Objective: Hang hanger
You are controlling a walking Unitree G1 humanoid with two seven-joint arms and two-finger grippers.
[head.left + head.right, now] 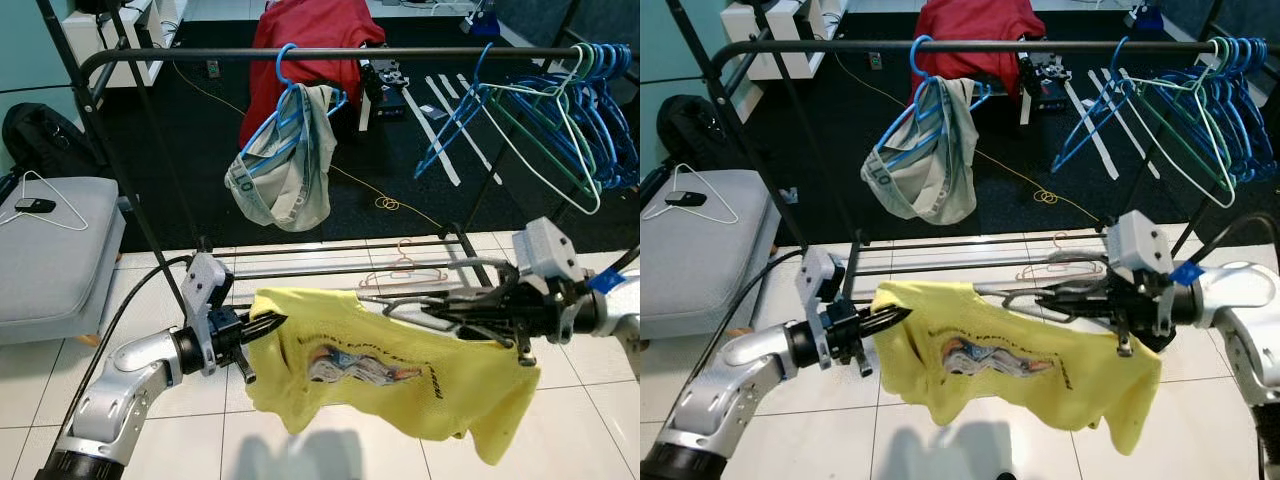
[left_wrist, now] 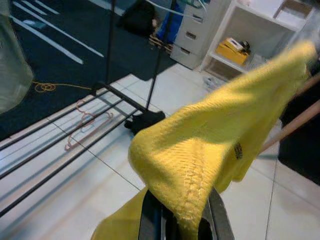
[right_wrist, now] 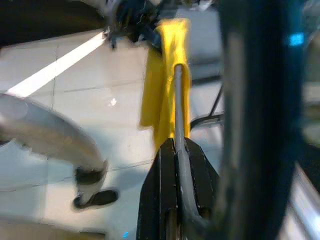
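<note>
Yellow printed T-shirt (image 1: pixel 400 375) hangs stretched between both arms, low over the white tiled floor (image 1: pixel 330 455). Left pincer (image 1: pixel 268 325) pinches one edge of the cloth between its black fingers (image 2: pixel 150 220). Right pincer (image 1: pixel 440 308) is pressed together on a grey wire hanger (image 1: pixel 1025 290) threaded inside the shirt. Behind stands a black clothes rail (image 1: pixel 400 50), carrying a blue hanger with a grey-green garment (image 1: pixel 285 160) and a bunch of blue and green hangers (image 1: pixel 560 110).
</note>
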